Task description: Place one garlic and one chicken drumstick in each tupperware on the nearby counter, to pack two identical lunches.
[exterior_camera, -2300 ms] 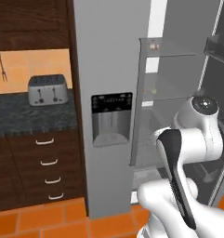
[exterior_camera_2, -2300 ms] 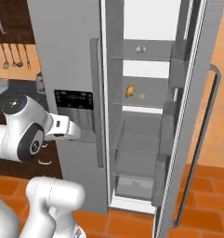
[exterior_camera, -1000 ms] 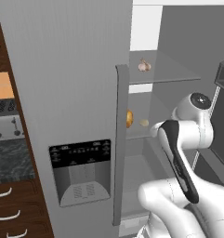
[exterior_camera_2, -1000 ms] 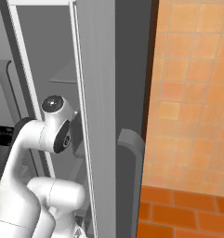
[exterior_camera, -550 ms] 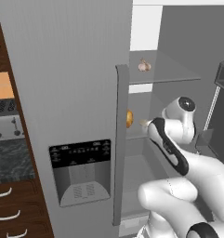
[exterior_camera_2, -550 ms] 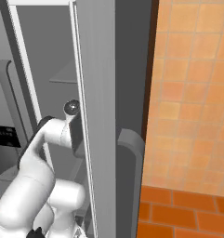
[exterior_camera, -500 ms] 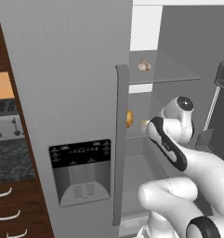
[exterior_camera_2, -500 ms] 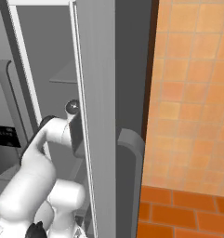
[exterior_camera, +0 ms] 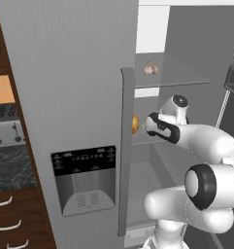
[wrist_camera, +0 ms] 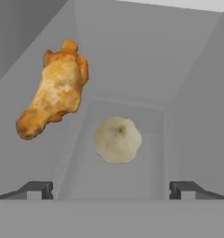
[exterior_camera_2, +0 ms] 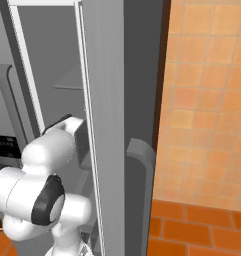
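Your pincer [wrist_camera: 111,188] stands fully open inside the refrigerator [exterior_camera: 75,73], its two dark fingertips [wrist_camera: 36,189] spread wide apart at the bottom of the hand view and holding nothing. Between them, and just beyond, lies a garlic [wrist_camera: 117,139], a pale round bulb resting on the grey glass shelf [wrist_camera: 132,111]; it touches neither fingertip. Just beside that garlic, toward the upper left of the hand view, lies the chicken drumstick [wrist_camera: 54,90], golden-brown and elongated, near the bulb but apart from it.

In the left base view you see the arm reaching past the edge of the refrigerator door [exterior_camera: 126,146] onto the middle shelf, where the chicken drumstick [exterior_camera: 135,124] shows as an orange sliver just beside that door edge. A second garlic [exterior_camera: 150,68] sits on the upper shelf [exterior_camera: 181,73], above the arm and well apart from the pincer.

To the left of the refrigerator, the dark marbled worktop [exterior_camera: 7,168] carries a silver toaster [exterior_camera: 4,129] over brown drawers [exterior_camera: 11,219]. The water dispenser panel [exterior_camera: 84,180] is set low in the closed door.
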